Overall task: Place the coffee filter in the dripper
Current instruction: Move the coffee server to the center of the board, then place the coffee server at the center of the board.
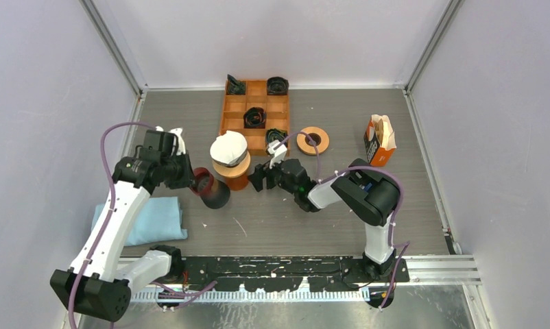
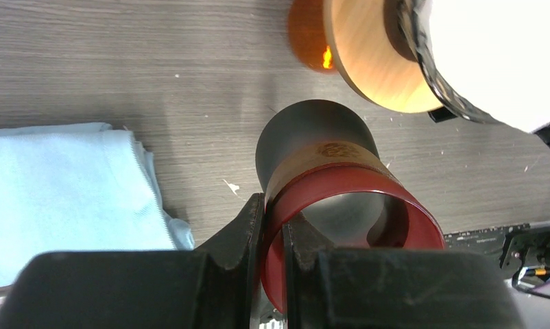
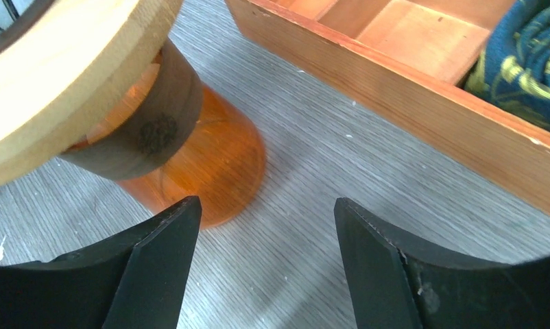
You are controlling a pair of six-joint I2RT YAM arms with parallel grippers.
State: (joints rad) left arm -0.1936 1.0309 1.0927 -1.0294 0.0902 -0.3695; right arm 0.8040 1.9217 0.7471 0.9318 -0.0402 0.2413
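On the tabletop (image 1: pixel 313 219), your left fingers (image 2: pixel 238 240) clamp the red cup (image 2: pixel 354 199); with right fingers (image 3: pixel 156 274) spread, seat the coffee filter (image 1: pixel 229 145) evenly in the dripper (image 1: pixel 234 166)

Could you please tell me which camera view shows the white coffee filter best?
The top external view: the whole coffee filter sits in the dripper there. Left wrist catches only an overexposed corner; right wrist shows none.

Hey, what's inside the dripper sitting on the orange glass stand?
A white coffee filter fills the dripper. Its paper hides the dripper's inside and anything beneath.
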